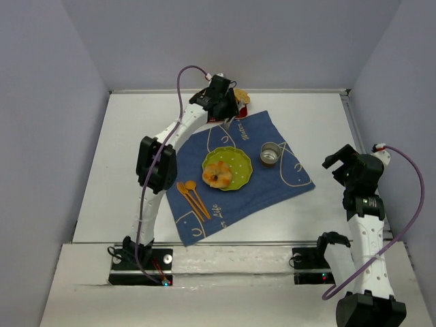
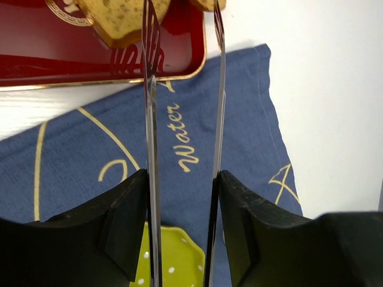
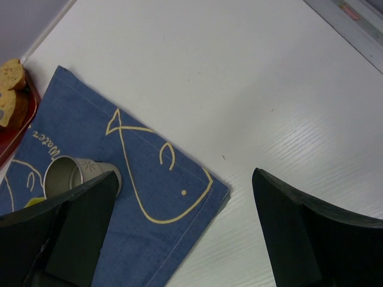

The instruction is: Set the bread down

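Note:
My left gripper (image 1: 221,92) reaches to the far edge of the table and is half open, with metal tongs (image 2: 151,119) between its fingers. The tong tips are apart over a red tray (image 2: 36,60) that holds toasted bread slices (image 2: 122,18). One tip lies across a slice and the other is beside a second piece (image 2: 209,3). Whether they touch the bread I cannot tell. The bread also shows in the top view (image 1: 242,97) and in the right wrist view (image 3: 11,75). My right gripper (image 1: 347,167) is open and empty, above the table right of the blue cloth (image 1: 272,184).
On the cloth sit a green dotted plate (image 1: 244,163) holding an orange pastry (image 1: 217,174), a metal cup (image 1: 270,153) and orange wooden cutlery (image 1: 193,197). The cup also shows in the right wrist view (image 3: 66,173). Grey walls enclose the table.

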Controlling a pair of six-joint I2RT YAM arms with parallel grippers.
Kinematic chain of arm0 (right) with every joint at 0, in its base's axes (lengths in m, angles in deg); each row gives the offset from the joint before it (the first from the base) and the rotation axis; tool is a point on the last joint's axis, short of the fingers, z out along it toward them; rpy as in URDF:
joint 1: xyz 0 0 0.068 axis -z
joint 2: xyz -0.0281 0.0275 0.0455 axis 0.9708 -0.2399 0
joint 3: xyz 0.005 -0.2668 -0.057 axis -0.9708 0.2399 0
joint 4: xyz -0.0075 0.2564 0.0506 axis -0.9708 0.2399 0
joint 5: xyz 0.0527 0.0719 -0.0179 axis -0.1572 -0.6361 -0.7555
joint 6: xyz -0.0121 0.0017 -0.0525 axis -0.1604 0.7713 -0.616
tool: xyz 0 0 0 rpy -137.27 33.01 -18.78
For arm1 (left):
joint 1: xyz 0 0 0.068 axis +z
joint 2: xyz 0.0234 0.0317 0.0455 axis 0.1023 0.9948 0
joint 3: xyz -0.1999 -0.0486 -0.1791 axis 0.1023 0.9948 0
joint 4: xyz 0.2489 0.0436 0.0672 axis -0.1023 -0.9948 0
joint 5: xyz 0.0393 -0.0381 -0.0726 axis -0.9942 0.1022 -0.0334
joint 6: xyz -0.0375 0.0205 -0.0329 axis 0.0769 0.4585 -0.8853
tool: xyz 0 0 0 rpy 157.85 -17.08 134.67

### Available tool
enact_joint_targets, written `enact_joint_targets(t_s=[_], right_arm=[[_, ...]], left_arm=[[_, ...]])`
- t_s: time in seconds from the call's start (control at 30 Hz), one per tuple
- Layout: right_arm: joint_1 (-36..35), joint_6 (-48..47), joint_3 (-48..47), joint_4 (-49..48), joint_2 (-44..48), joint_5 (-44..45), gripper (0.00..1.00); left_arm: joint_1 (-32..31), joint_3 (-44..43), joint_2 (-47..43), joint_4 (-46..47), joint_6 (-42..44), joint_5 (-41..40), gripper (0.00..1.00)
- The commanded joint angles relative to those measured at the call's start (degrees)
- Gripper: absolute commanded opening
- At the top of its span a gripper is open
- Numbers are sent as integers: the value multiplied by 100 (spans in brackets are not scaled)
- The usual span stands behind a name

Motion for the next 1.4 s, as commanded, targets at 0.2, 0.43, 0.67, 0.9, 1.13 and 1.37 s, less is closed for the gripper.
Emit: enact_joint_targets(t_s=[0.2,0.43,0.67,0.9,1.13,1.37], right_arm=[[5,-62,24,-175,34,107,100],[5,-71,6,-184,-10,116,100],[5,-71,24,-184,77,160,100],[5,-62,24,-184,95,204,100],[5,-53,24,-167,104,230,100],[5,-44,24,-175,113,257,100]], left_arm=[[369,-651,403,737,-154,962,58],[439,-757,561,807,-215,997,59],[457,-968,728,886,-277,1041,59],[466,-1100,939,693,-408,989,57],[518,-758,887,552,-531,980,55],[545,-854,939,578,-646,1085,54]])
